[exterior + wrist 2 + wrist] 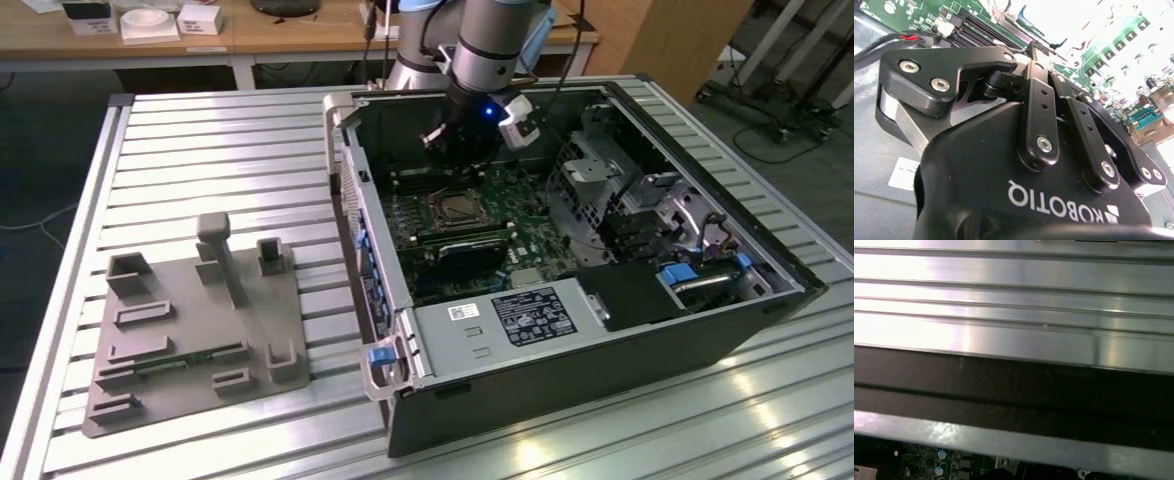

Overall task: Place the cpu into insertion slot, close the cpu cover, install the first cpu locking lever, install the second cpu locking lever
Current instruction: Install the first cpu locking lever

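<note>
The gripper lies closest to the lens in the second wrist view, its black body and linked fingers running away from the camera toward the green motherboard. The finger links draw in to one narrow point at the far end, so the jaws look to be together, though the tips are partly lost in glare and whether anything sits between them cannot be told.

Taking the open computer case as the landmark, in the exterior view it rests on its side on a ribbed metal table, which is the largest thing in sight. The robot arm reaches down into the case at its far end. A grey fixture tray with raised blocks lies on the table well apart from the case, on the exterior view's left. Inside the case, a grey power supply box with a white label fills the near end. The motherboard covers the case floor beyond that box. The insertion slot sits in the board just below the gripper, with the silvery cpu cover lying around it and a dull grey square, seemingly the cpu, inside the frame. The gripper hangs above this socket, apart from it.

In the first wrist view, the case wall crosses as a dark band with the table's ribs beyond it.
</note>
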Robot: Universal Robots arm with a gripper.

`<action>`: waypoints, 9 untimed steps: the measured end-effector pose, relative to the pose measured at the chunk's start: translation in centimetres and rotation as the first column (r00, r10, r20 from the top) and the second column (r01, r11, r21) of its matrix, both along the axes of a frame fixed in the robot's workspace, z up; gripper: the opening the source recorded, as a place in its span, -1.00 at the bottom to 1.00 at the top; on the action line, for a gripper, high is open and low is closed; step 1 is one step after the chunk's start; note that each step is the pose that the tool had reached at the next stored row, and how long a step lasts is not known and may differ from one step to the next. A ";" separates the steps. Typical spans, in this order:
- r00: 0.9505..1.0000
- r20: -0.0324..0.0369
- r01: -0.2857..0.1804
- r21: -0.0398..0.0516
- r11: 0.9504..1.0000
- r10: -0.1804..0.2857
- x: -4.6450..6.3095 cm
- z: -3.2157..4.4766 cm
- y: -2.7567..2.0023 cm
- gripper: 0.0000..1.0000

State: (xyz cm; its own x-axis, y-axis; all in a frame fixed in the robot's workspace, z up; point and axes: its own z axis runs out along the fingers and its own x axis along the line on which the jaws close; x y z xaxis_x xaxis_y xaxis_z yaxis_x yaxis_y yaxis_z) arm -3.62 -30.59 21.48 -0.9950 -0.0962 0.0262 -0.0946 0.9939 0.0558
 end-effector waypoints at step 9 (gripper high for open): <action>1.000 0.000 0.004 0.000 1.000 -0.004 0.5 -0.06 0.32 -0.79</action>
State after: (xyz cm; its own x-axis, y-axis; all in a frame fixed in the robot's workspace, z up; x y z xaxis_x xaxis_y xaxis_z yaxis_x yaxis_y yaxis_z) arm -3.13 -30.27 21.43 -0.9954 -0.0919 0.0262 -0.0904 0.9944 0.0557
